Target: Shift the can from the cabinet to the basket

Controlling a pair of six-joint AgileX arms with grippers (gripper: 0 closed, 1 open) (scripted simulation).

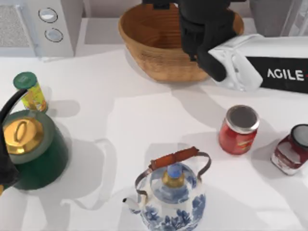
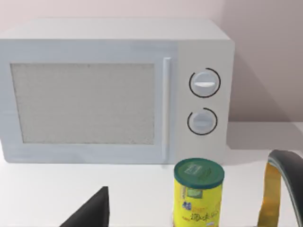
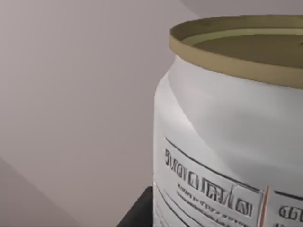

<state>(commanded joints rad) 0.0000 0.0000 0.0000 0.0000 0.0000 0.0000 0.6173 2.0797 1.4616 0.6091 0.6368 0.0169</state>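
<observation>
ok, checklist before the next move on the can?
1. Right claw above the basket: ok, the top view shows it over the bowl's right half.
2. Can at the right claw: ok, it stands close up in the right wrist view.
3. Can securely held: cannot tell.
4. Landing spot free: the visible part of the basket's inside is bare, ok; the part under the arm, cannot tell.
5. Left arm out of the way: ok, parked at the table's left edge by the green kettle.
6. Red jar apart from the basket: ok.
</observation>
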